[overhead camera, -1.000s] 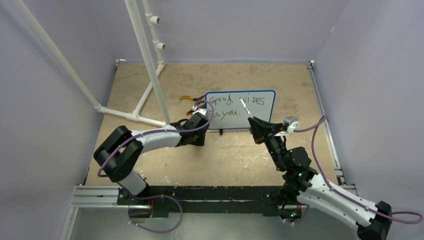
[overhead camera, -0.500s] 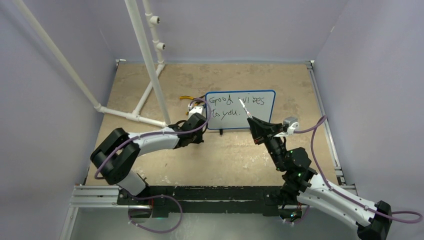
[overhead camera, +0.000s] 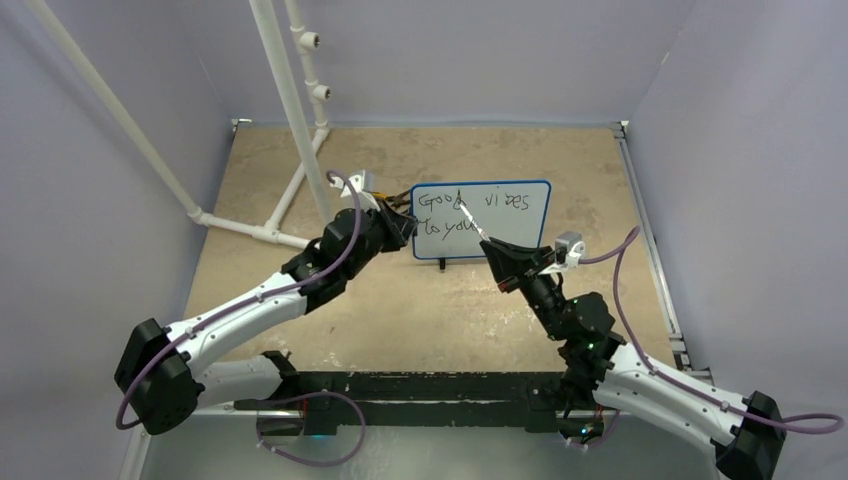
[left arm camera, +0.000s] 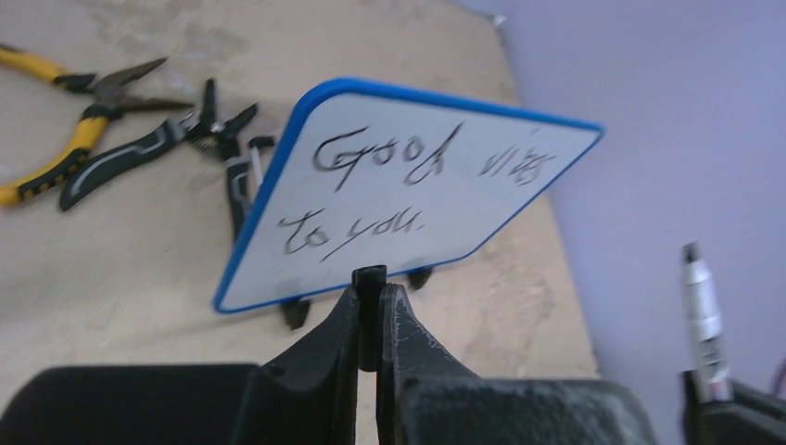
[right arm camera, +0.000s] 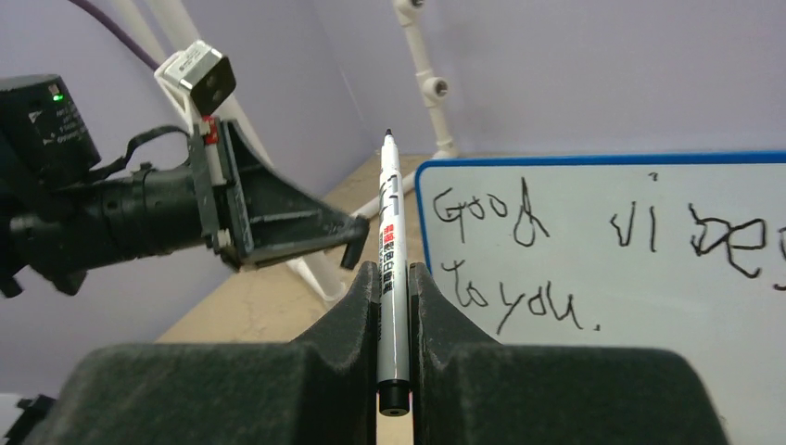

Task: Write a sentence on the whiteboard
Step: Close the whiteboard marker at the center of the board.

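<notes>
The whiteboard (overhead camera: 515, 238) stands upright at the table's middle back, blue-rimmed on small black feet. The sentence (overhead camera: 468, 212) reads roughly "Good vibes to you." in two black lines. My right gripper (overhead camera: 500, 256) is shut on a white marker (overhead camera: 476, 223), with the tip raised in front of the board's left half. In the right wrist view the marker (right arm camera: 391, 241) points up, left of the board (right arm camera: 649, 306). My left gripper (overhead camera: 404, 228) is at the board's left edge, shut on a small black cap (left arm camera: 371, 278). The board (left arm camera: 482, 209) faces the left wrist camera.
Yellow-handled pliers (left arm camera: 56, 167) and black-handled cutters (left arm camera: 218, 139) lie on the table behind the board's left end. A white PVC pipe frame (overhead camera: 290, 110) stands at the back left. Purple walls enclose the table.
My left arm has lifted and swung back, its gripper now at the board's upper left edge. My right gripper has moved left with the marker, its tip now over "Good".
</notes>
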